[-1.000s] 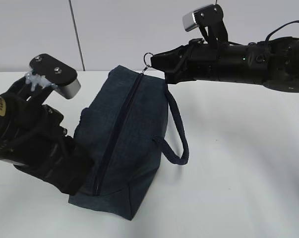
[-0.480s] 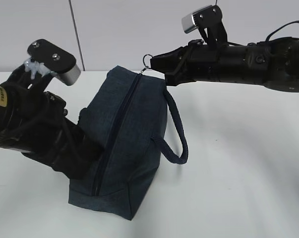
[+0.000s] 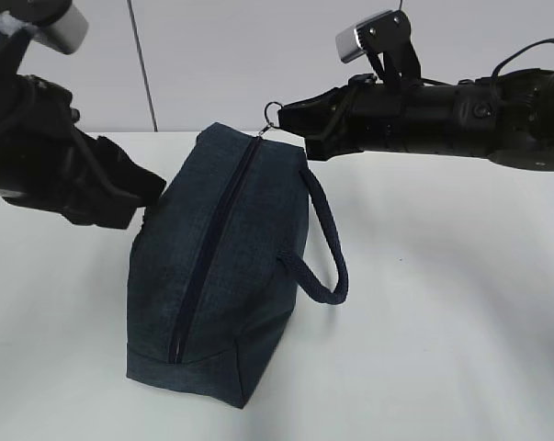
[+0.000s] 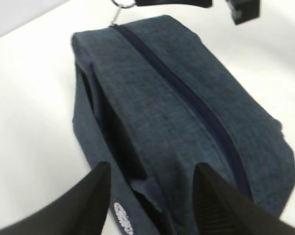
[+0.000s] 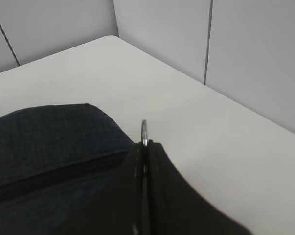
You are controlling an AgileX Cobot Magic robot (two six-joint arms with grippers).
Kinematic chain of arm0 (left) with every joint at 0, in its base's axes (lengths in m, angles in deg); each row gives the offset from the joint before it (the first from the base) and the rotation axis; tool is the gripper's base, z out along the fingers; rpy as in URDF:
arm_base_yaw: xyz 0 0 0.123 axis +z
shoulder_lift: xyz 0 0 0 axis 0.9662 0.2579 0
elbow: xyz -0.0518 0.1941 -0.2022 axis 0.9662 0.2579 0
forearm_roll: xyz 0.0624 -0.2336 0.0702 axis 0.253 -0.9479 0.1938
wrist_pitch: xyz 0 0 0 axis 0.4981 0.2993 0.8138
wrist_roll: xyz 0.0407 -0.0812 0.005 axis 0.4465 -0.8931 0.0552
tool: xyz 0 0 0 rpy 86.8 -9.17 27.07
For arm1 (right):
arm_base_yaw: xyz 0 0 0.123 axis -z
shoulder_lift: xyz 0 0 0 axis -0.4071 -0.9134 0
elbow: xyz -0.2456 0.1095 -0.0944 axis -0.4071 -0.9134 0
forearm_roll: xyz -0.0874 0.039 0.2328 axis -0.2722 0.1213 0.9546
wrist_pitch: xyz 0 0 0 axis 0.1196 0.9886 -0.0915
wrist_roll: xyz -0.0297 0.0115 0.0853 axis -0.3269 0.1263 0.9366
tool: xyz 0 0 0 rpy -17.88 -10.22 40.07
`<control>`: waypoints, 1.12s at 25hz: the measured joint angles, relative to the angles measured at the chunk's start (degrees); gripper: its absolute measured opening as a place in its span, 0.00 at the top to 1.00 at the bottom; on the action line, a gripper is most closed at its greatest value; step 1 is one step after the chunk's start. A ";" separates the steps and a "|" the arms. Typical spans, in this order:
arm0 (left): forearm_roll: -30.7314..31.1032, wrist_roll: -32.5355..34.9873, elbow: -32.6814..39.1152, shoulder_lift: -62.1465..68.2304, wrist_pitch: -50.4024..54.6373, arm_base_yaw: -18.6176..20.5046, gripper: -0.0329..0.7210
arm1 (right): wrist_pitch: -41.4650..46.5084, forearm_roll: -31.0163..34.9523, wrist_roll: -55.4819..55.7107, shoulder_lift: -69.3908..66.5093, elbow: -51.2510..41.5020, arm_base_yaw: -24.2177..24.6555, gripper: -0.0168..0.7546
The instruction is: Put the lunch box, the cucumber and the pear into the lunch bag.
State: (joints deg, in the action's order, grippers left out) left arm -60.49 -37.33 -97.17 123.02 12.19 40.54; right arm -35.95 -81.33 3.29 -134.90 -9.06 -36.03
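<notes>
The lunch bag is dark navy with a silver ring pull, on a white table.

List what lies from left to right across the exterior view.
Left gripper → lunch bag → handle → right arm. The ring pull sits at the bag's far top end, pinched in the right gripper.

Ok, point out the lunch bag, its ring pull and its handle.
lunch bag (image 3: 244,248), exterior view, side panel right of zipper.
ring pull (image 3: 274,108), exterior view, silver loop.
handle (image 3: 330,241), exterior view, padded strap's outer curve.
</notes>
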 joint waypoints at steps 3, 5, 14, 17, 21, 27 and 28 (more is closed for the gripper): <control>-0.48 -0.64 0.00 -0.07 -1.53 2.68 0.51 | 0.00 0.00 0.00 0.00 0.00 0.00 0.98; -1.62 -0.79 0.00 -0.01 -3.66 3.14 0.49 | 0.00 0.00 0.00 0.00 0.00 0.00 0.98; -3.10 -0.91 -7.00 7.36 -4.75 3.34 0.44 | 0.00 -0.11 0.00 0.00 0.00 0.00 0.98; -3.73 -0.91 -10.31 10.43 -3.24 3.34 0.44 | 0.00 -0.23 0.00 0.00 0.00 0.00 0.98; -4.25 -0.91 -14.31 14.91 -0.41 3.34 0.43 | 0.00 -0.45 0.14 0.00 0.00 0.00 0.98; -4.42 -0.91 -17.29 19.18 0.34 3.34 0.43 | 0.00 -0.49 0.14 0.00 0.00 0.00 0.98; -4.49 -0.91 -17.76 19.65 0.40 3.34 0.43 | 0.00 -0.49 0.18 0.00 0.00 0.00 0.98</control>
State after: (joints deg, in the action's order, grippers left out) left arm -64.98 -38.24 -114.93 142.67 12.59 43.89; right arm -35.95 -81.82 3.47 -134.90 -9.06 -36.03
